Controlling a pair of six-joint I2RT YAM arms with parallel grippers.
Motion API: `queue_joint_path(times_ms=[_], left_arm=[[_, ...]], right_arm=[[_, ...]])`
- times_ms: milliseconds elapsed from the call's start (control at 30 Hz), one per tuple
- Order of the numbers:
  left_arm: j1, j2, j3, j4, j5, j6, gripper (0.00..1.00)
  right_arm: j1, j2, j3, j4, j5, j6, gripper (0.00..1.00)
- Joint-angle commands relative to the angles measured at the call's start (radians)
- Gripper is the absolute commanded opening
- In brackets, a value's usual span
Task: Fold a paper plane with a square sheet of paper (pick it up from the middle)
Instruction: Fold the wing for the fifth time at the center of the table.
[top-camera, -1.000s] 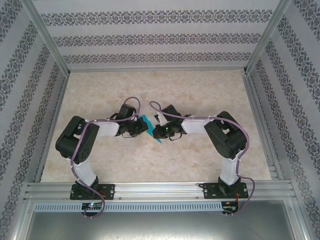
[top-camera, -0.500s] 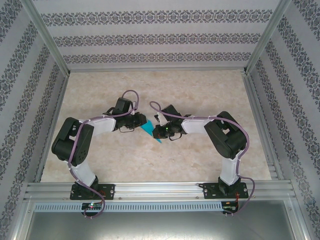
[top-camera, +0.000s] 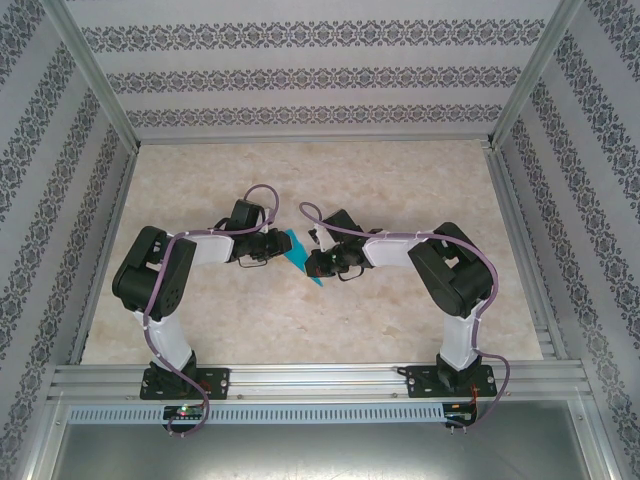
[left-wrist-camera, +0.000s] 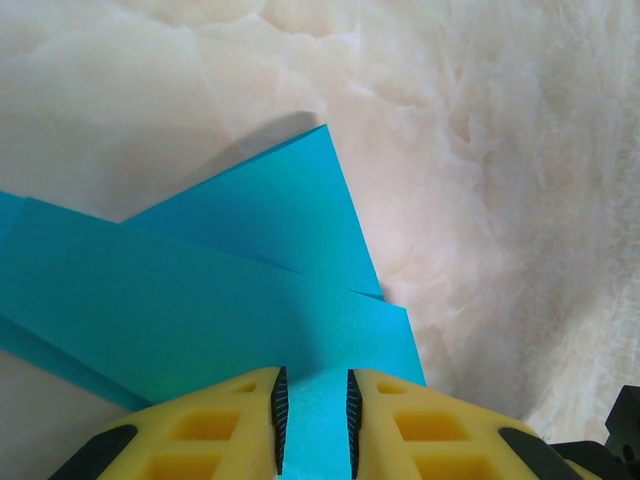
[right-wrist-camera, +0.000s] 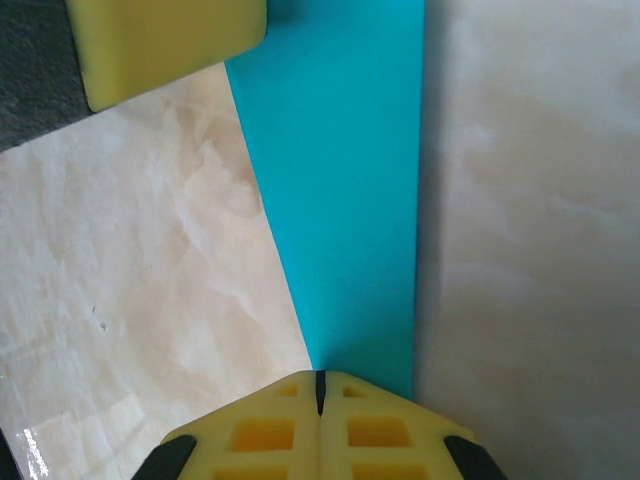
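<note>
The teal-blue sheet of paper (top-camera: 297, 253) lies on the marble table between both grippers, folded into overlapping layers with a slim pointed paper plane shape. My left gripper (left-wrist-camera: 314, 405) hovers over its wide layered part (left-wrist-camera: 200, 290), jaws a little apart, teal showing through the gap. In the top view the left gripper (top-camera: 277, 250) sits at the paper's left edge. My right gripper (right-wrist-camera: 320, 385) is shut, its tips set on the narrow end of the paper (right-wrist-camera: 345, 200). From above, the right gripper (top-camera: 313, 264) meets the paper's right side.
The marble tabletop (top-camera: 400, 180) spreads out behind and to both sides of the arms. Patterned walls and aluminium rails (top-camera: 310, 378) box the table in. One yellow finger of the left gripper (right-wrist-camera: 165, 40) shows at the top left of the right wrist view.
The left gripper's jaws have parted slightly over the paper, and the left arm's elbow swung out and back. The right arm and the paper stayed put.
</note>
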Motion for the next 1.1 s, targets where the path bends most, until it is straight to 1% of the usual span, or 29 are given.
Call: queue_joint_path(times_ms=[0,100,300,500,633,733,867,967,1067], left_arm=[[0.027,0.026,-0.004,0.004,-0.047,0.036,0.26],[0.040,0.025,-0.002,-0.030,-0.084,0.047,0.25],[0.104,0.034,0.031,-0.131,-0.171,0.065,0.20],[0.166,0.068,0.073,-0.167,-0.195,0.064,0.15],[0.193,0.037,0.087,-0.173,-0.184,0.081,0.13],[0.193,-0.034,0.082,-0.183,-0.165,0.088,0.13],[0.173,-0.148,0.026,-0.153,-0.119,0.061,0.11],[0.120,-0.203,-0.025,-0.099,-0.071,0.017,0.09],[0.039,-0.208,-0.052,-0.048,-0.045,-0.032,0.05]], right_arm=[[0.004,0.059,-0.024,-0.090,0.048,-0.026,0.03],[0.003,0.056,-0.033,-0.107,0.054,-0.037,0.03],[-0.006,0.039,-0.068,-0.123,0.056,-0.050,0.03],[-0.012,0.034,-0.087,-0.120,0.055,-0.049,0.02],[-0.011,0.033,-0.087,-0.115,0.052,-0.039,0.03],[-0.010,0.031,-0.080,-0.111,0.046,-0.031,0.02],[-0.008,0.027,-0.076,-0.114,0.045,-0.025,0.02],[-0.005,0.017,-0.083,-0.102,0.040,-0.022,0.02],[-0.005,0.019,-0.080,-0.106,0.041,-0.011,0.01]])
